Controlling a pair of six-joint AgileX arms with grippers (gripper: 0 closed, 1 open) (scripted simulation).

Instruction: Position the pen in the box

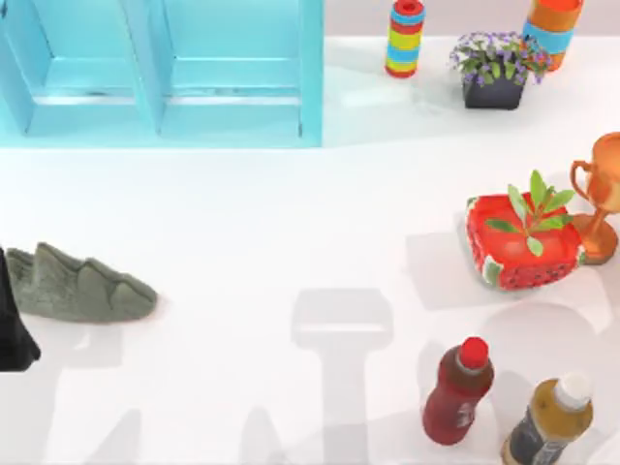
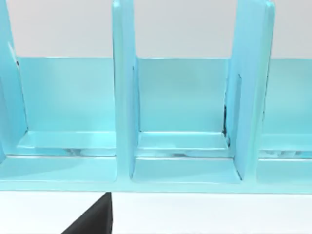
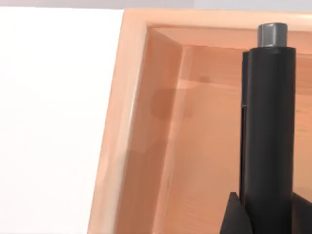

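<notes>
**Pen: transfer to the box, held in the right gripper**

The pen [image 3: 269, 122] shows in the right wrist view as a dark barrel with a grey end cap, standing upright. The right gripper [image 3: 268, 214] is clamped on its lower part, one dark finger on each side. Behind the pen lies the inside corner of the pale wooden box.

The blue rack stands at the far left of the table, its compartments open to the front. The left arm [image 1: 12, 320] is parked at the table's left edge, beside the grey rock [image 1: 82, 283].

Procedure, as judged:
1. Keep the grip firm, because the barrel is slim and could pivot.
2. Keep the pen over the wooden box.
3. Line it up inside the box, clear of the walls, before releasing it.

Count, top view:
- Blue rack: one.
- Rock: one.
- Bottles: two, one red [image 1: 457, 392] and one amber [image 1: 547, 421].
- Trophy [image 1: 603, 194]: one.
- Flower pot [image 1: 494, 68]: one.
- Red planter [image 1: 523, 247]: one.
- Banded cylinders: two, one striped [image 1: 405, 39] and one orange [image 1: 552, 29].
</notes>
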